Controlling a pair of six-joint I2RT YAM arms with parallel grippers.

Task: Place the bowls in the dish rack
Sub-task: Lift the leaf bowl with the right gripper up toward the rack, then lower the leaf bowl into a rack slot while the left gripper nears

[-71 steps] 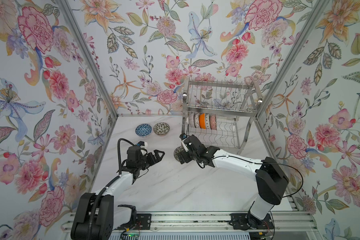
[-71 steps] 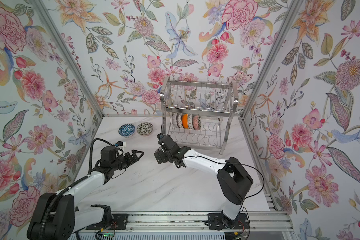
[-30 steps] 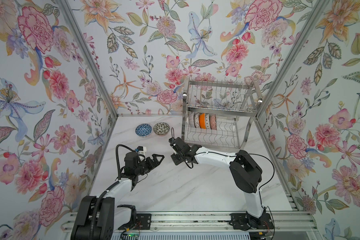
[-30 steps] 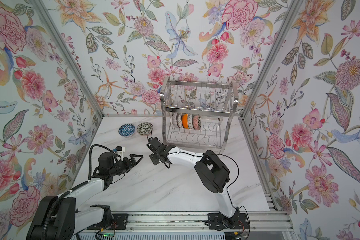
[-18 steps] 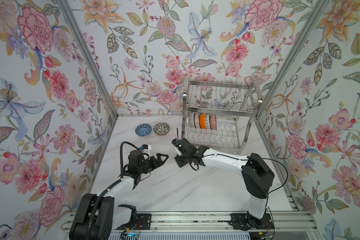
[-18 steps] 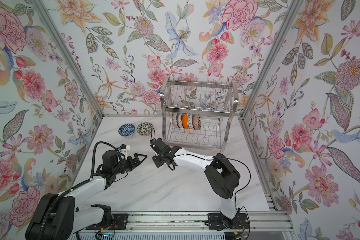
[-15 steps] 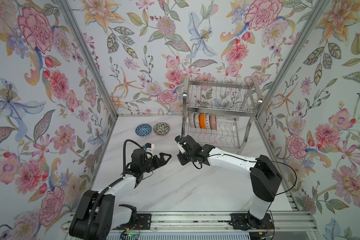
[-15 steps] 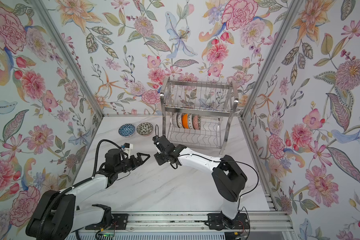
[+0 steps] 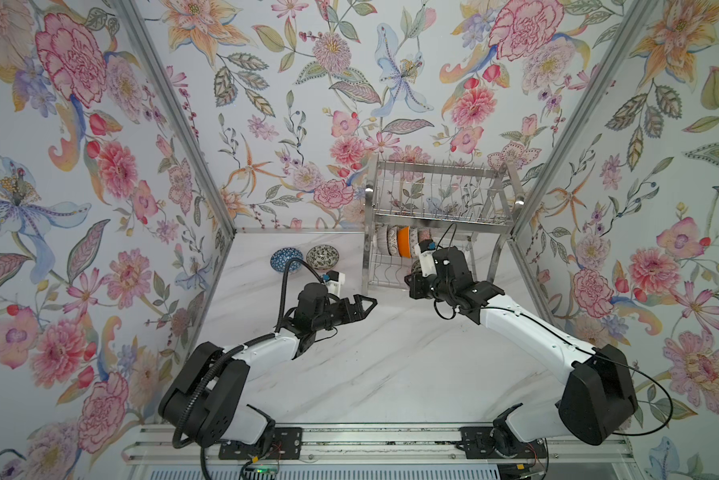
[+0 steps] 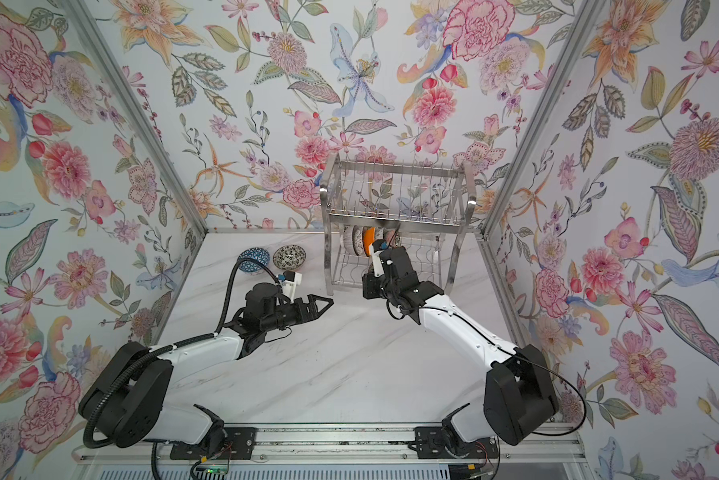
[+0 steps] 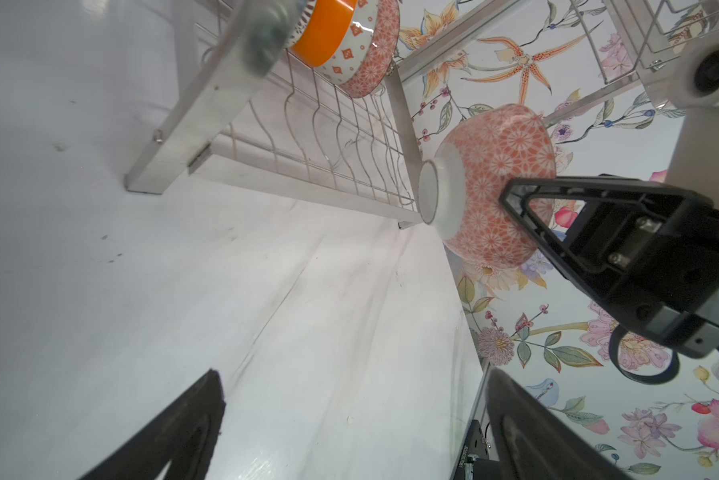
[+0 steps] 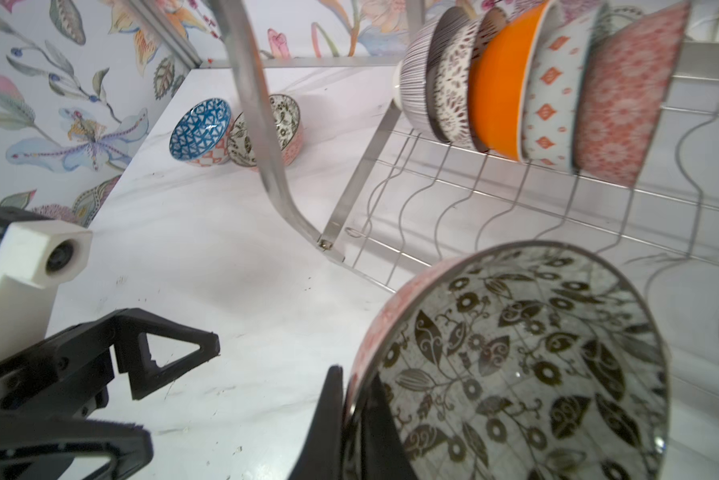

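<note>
The right hand (image 12: 351, 386) clamps the rim of a black-patterned bowl (image 12: 515, 365), right of centre and mostly hidden in both top views, before the dish rack (image 9: 440, 219). The left hand (image 9: 365, 306), mid-frame, stands apart, empty.

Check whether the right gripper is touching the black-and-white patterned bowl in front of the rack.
Touching. In the right wrist view the right gripper clamps the rim of the bowl, one finger outside the wall and one inside, with no gap showing.
</note>
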